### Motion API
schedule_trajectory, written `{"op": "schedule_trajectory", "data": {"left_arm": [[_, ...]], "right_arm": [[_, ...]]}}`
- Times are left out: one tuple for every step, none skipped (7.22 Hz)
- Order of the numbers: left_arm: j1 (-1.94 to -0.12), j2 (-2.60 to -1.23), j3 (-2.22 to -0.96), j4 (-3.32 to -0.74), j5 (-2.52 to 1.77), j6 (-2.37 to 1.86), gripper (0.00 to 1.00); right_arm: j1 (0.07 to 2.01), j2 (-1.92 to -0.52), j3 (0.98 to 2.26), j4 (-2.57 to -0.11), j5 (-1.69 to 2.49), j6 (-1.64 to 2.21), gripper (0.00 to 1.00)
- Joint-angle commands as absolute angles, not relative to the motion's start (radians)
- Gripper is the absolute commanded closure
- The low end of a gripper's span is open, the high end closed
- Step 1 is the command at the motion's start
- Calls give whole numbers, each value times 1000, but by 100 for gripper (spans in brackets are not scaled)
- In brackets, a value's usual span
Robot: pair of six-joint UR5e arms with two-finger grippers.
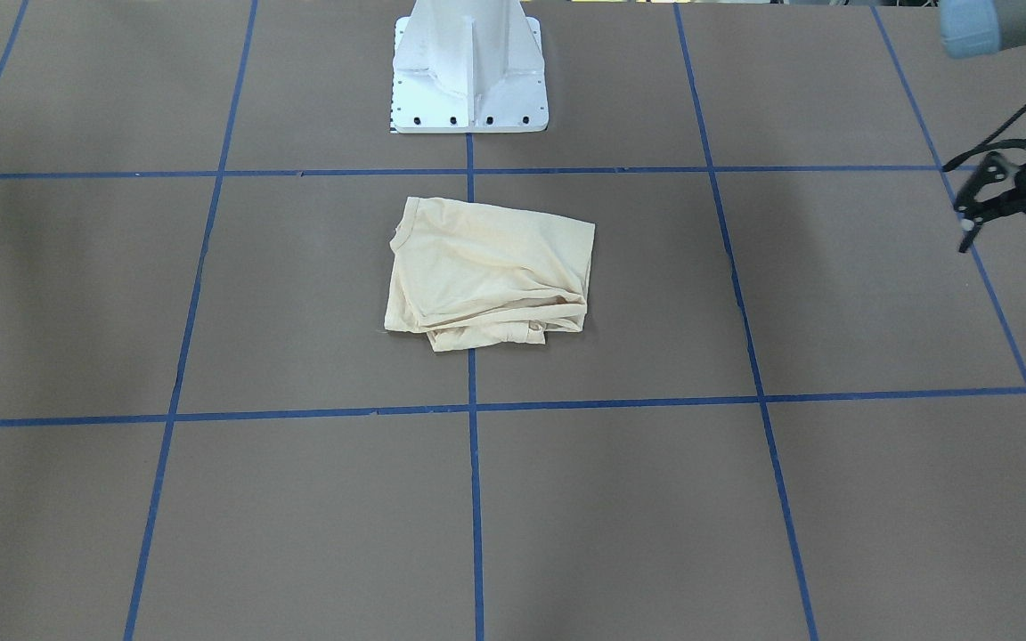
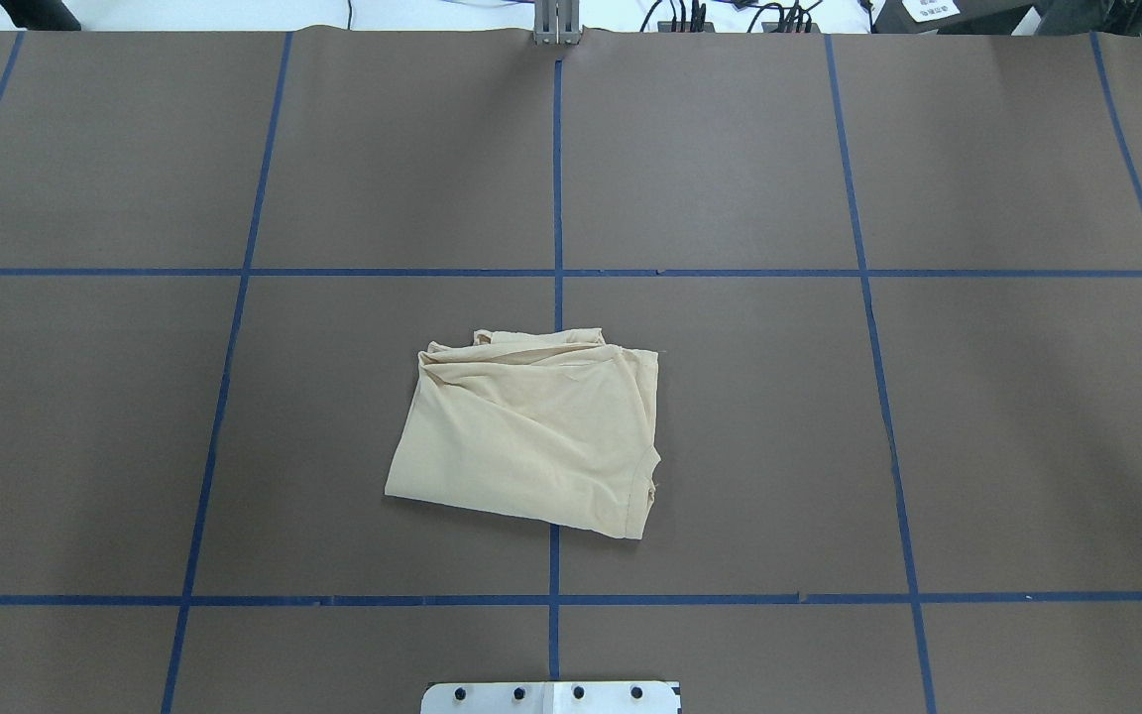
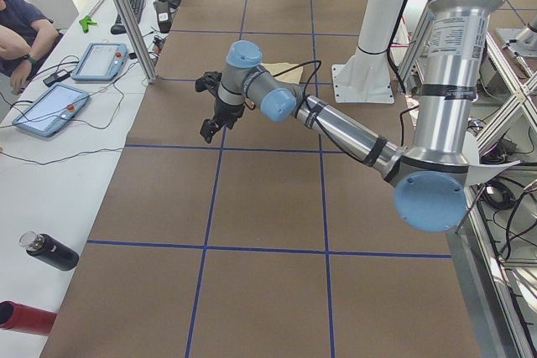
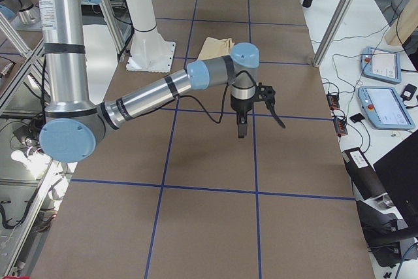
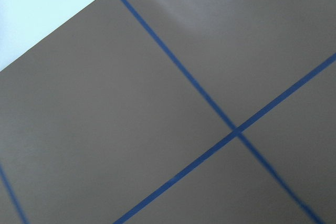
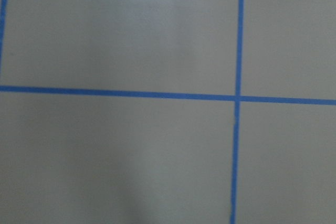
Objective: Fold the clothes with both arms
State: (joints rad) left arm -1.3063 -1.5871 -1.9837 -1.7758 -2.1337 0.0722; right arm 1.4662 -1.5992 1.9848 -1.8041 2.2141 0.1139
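The thin shirt (image 2: pixel 531 436) is probably light and limp; pinch its corners. Left gripper (image 1: pixel 1019 245) is wide; right gripper (image 4: pixel 259 122) is wide too.

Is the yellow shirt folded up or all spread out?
Folded. The shirt lies as a small, compact rectangle on the table, with several cloth layers stacked along one edge.

Desk (image 2: pixel 779 446): brown sheet w/ blue tape grid (image 2: pixel 557 198). Cream shirt (image 2: pixel 531 436) lies folded approx. mid-desk, across centre tape line, nearer robot-side edge. White pedestal base (image 1: pixel 468 89) stands at middle of that edge, apart from shirt.
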Motion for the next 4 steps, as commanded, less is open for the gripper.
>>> {"op": "schedule_trajectory", "data": {"left_arm": [[-1489,-1474,-1942,-1779,-2232,166,0],[-1491,-1438,-1893,-1776,-2233,163,0],[-1502,-1419,-1841,-1785,-2244,169,0],[-1514,-1398,-1847,-1775,-2241,163,0]], "right_arm": [[1650,-1785,1948,-1796,2252,-191,0],[1673,-1849,1948,-1795,2281,-202,0],[1674,-1871,1950,-1795,2293,-196,0],[1672,-1865,1939,-1786,2292,-175,0]]}}
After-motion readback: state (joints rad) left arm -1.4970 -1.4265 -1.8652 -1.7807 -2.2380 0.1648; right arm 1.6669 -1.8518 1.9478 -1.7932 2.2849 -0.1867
